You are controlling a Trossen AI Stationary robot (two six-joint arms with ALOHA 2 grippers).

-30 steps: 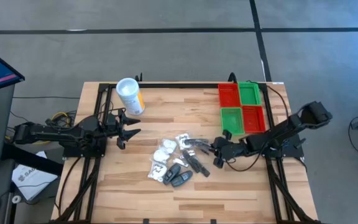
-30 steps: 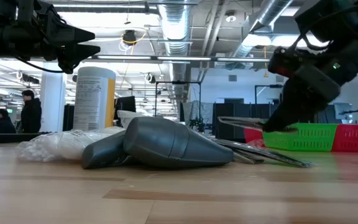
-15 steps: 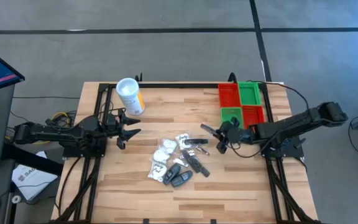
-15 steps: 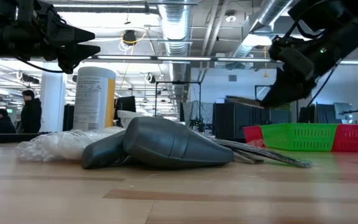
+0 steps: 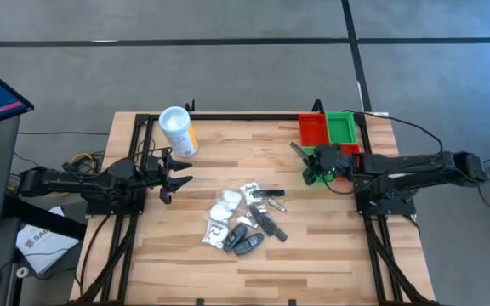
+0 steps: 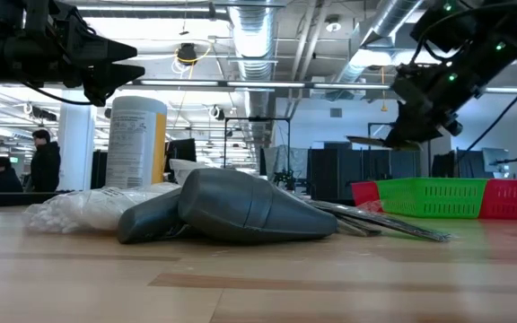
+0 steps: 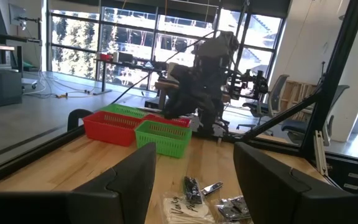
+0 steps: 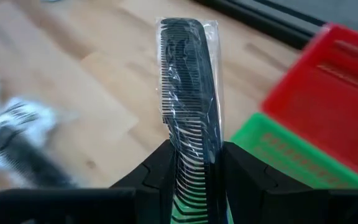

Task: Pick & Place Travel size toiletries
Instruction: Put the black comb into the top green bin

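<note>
The right gripper (image 8: pixel 188 163) pinches a wrapped black comb (image 8: pixel 188 81), its long axis running straight out beyond the fingertips, with the green bin (image 8: pixel 291 163) just below and beside them.

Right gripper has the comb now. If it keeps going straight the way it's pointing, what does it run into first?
Probably nothing on the table. The right gripper, shut on the wrapped comb, sits above the near green bin and points toward the table's back edge. Bare wood lies ahead; the red bin sits just beside that line, though height is unclear.
</note>
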